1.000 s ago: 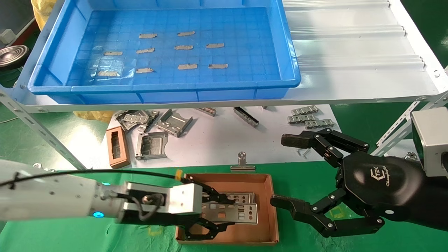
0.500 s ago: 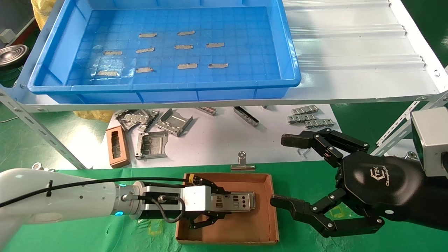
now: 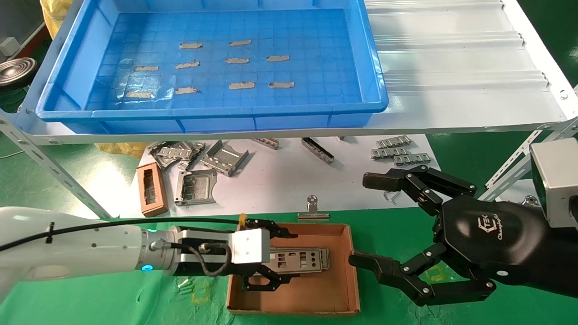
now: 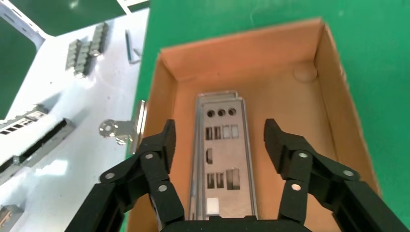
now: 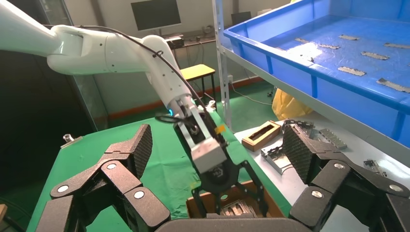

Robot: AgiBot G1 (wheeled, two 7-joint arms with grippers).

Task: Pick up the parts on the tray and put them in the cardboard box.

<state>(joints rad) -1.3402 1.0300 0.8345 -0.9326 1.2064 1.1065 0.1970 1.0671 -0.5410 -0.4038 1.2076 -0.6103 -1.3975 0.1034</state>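
Green matting covered the near counter (image 3: pixel 397 225), and on it sat the cardboard box (image 3: pixel 347 271), shallow and brown. Inside the box lay the parts (image 3: pixel 300 259), thin punched silvery plates stacked flat along its floor. Over the box's left side hung the left gripper (image 3: pixel 276 261), its jaws spread wide to either side of the plates and touching none of them; the left wrist view showed the same stack (image 4: pixel 221 154) lying free between the two black fingers (image 4: pixel 162 145). Just beside the box on the right hovered the right gripper (image 3: pixel 368 221), jaws wide open and holding nothing. Beyond the box a metal binder clip (image 3: pixel 312 208) lay on a white sheet (image 3: pixel 280 180), where bent grey brackets (image 3: pixel 223 158) and a small brown holder (image 3: pixel 152 189) were scattered. Farthest back, on a white shelf (image 3: pixel 451 67), rested the tray (image 3: pixel 375 90), its blue floor bearing only grey tape scraps (image 3: pixel 241 85).
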